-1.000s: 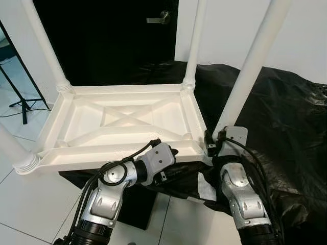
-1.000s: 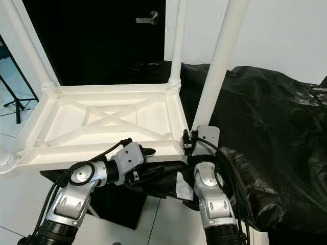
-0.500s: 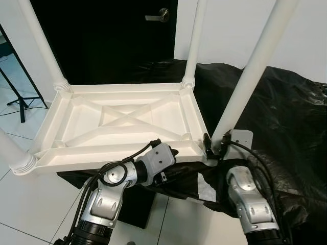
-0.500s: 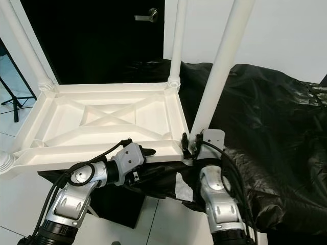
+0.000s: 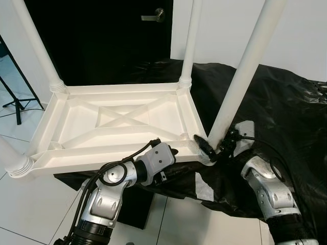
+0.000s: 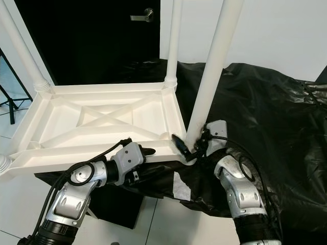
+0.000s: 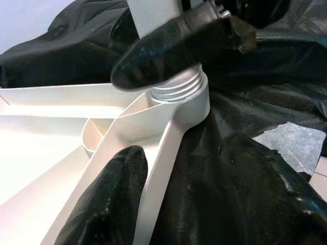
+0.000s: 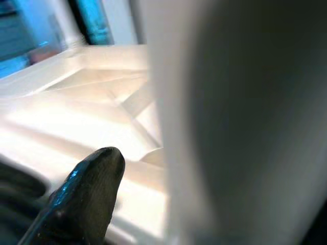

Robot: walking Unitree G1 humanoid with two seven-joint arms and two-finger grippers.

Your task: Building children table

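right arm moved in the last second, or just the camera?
Yes. The right gripper stays at the base of the near-right leg, but its wrist and forearm have swung out to the robot's right, away from the tabletop edge and over the black sheet.

A dark door fills the upper middle of the frame, its metal lever handle catching light near the top, and a plain white wall runs off to the upper right. Crumpled black plastic sheeting (glossy, with bright highlights) spreads across the right side, while white floor tiles with thin dark grout lines cover the lower left. At the left edge stands a black tripod stand with a cable trailing on the floor.
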